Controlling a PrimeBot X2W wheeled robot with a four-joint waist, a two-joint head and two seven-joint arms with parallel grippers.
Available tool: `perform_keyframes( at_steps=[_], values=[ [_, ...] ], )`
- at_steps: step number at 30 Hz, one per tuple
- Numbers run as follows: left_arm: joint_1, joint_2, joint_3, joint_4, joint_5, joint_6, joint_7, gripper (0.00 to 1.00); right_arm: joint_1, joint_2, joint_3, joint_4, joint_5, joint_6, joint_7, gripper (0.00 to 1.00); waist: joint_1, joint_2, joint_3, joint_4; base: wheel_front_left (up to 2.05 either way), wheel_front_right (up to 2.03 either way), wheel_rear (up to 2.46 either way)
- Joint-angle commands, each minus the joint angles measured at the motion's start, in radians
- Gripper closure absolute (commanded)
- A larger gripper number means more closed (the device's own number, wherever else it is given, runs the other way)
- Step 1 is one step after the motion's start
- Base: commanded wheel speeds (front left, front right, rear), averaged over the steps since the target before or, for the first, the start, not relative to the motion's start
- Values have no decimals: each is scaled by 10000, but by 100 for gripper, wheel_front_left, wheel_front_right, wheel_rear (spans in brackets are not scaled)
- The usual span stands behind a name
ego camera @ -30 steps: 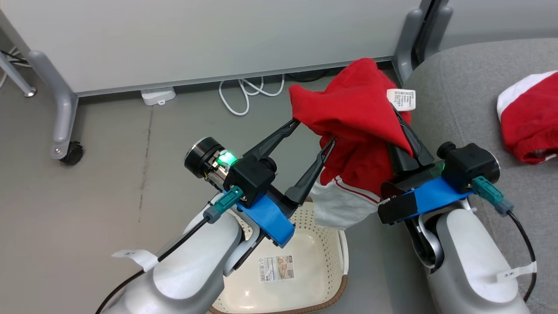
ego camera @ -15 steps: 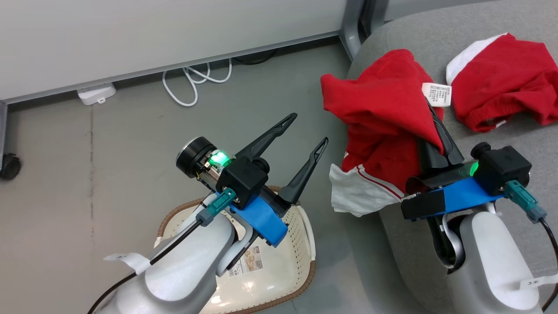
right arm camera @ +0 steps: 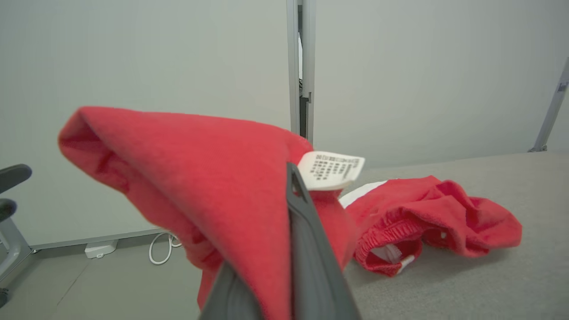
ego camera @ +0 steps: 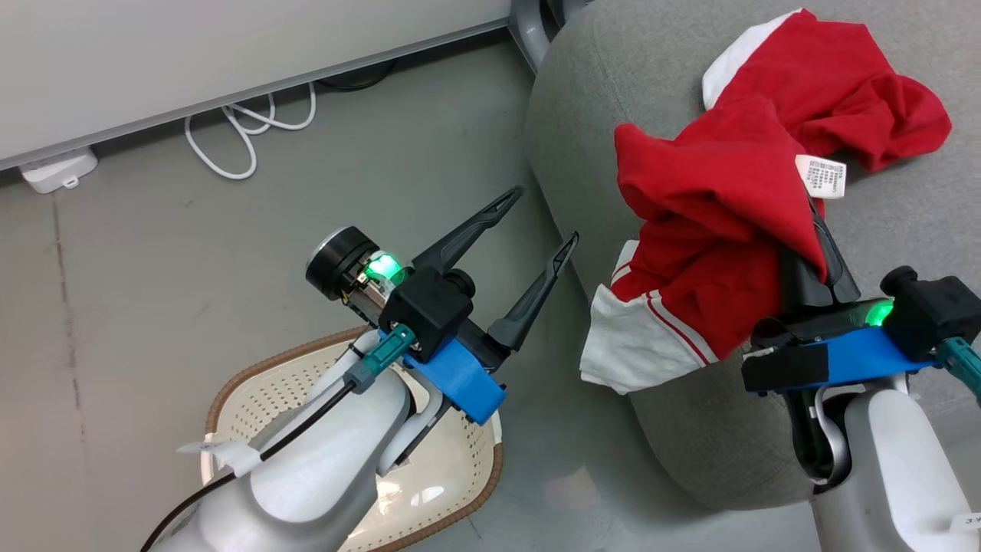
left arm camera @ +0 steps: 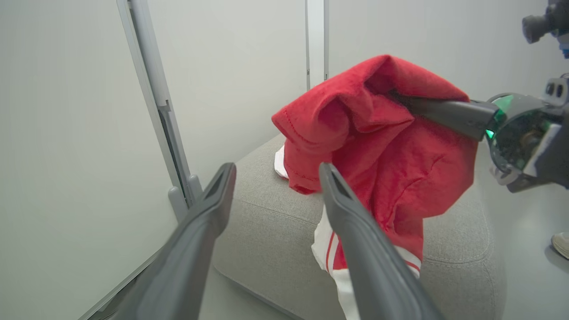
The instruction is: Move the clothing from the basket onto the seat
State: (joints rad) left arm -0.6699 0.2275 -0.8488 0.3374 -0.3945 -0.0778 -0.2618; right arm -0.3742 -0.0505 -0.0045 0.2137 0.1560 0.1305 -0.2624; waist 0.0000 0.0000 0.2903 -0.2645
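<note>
Counting first: I see two red garments, one basket (ego camera: 276, 383), one seat (ego camera: 613, 92) and my two claws.

The held garment (ego camera: 713, 230) is soft, crumpled red cloth with a white panel edged by two red stripes. A small white care label (ego camera: 821, 175) sticks out near its top. My right claw (ego camera: 816, 238) is clenched on it, the long dark fingers buried in the folds. It hangs above the seat's rounded front corner, and the white panel drapes down over the edge. The loose garment (ego camera: 843, 84) lies bunched on the seat just behind it, with a white patch at one end.

My left claw (ego camera: 542, 218) is released and empty, fingers spread wide over the floor (ego camera: 191, 253), beside the seat.

The basket is cream perforated plastic with a brown woven-look rim. It sits on the floor under my left forearm, and I see no cloth in the part that shows.

The seat is grey woven upholstery with rounded edges. The floor is smooth grey, with a looped white cable (ego camera: 245, 130) lying by a pale partition (ego camera: 230, 54).
</note>
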Motion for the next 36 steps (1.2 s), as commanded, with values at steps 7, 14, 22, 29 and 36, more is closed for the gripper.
perform_keyframes(
  at_steps=[7,14,22,29,36],
  values=[
    [-216,107,-7,-64,88,21,-44,0,220,2,-127,-155,259,5,-37,100,0,0,187,-461,0,0,0],
    [-342,175,25,-182,170,68,-45,0,-322,2,-132,-403,241,5,-37,100,0,0,504,-515,0,0,0],
    [-800,390,39,-384,326,43,84,0,-2223,-25,-655,-932,-320,5,-37,100,0,0,1582,-323,0,0,0],
    [-1714,680,228,-792,616,103,289,0,-4602,-657,-1958,-1260,-490,4,-36,100,0,0,3184,28,0,0,0],
    [-2303,894,311,-1067,815,113,386,0,-6671,-2036,-3443,-927,-363,4,-36,100,0,0,4361,266,0,0,0]
  ],
)
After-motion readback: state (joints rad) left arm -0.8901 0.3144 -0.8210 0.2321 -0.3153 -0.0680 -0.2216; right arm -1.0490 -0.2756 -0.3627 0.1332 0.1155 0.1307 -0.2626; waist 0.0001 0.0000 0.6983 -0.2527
